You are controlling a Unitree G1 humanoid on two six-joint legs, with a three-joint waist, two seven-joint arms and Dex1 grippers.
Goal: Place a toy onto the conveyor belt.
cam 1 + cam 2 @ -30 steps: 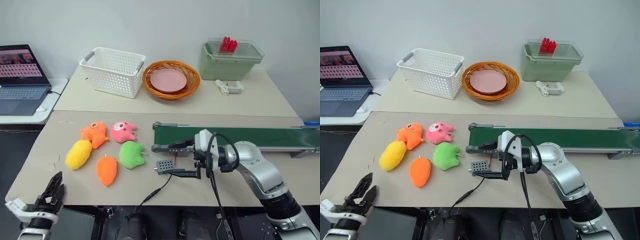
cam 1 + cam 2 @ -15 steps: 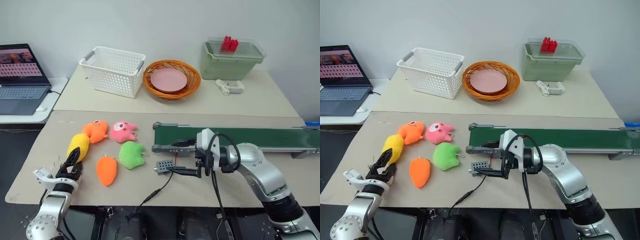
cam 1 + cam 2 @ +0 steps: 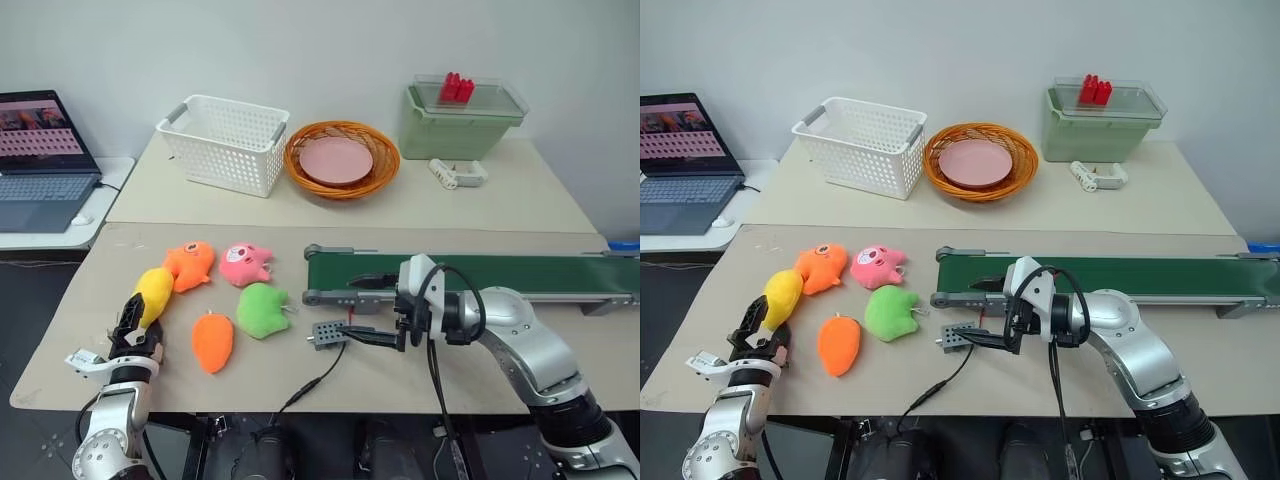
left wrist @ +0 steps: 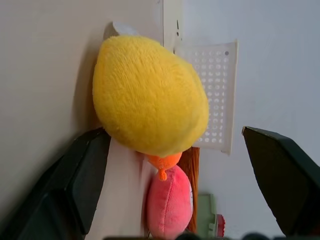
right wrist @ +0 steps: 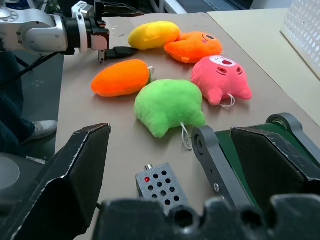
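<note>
Claw at the yellow toy, belt still bare

Toy [image 3: 154,292], the yellow oval plush, lies on the counter [image 3: 480,215] at the left end of the plush group, touching the orange round plush [image 3: 189,265] beyond it. The left claw [image 3: 132,322] sits at its near end, spread wide; in the left wrist view one finger [image 4: 87,175] lies beside the toy's near end and the other stands well off, so nothing is gripped. The right claw [image 3: 366,310] hangs open, pointing left, at the near end of the conveyor belt [image 3: 520,272], above a small grey box [image 3: 329,333]. The carrot plush [image 3: 212,341] and green plush [image 3: 261,309] lie between toy and belt.
</note>
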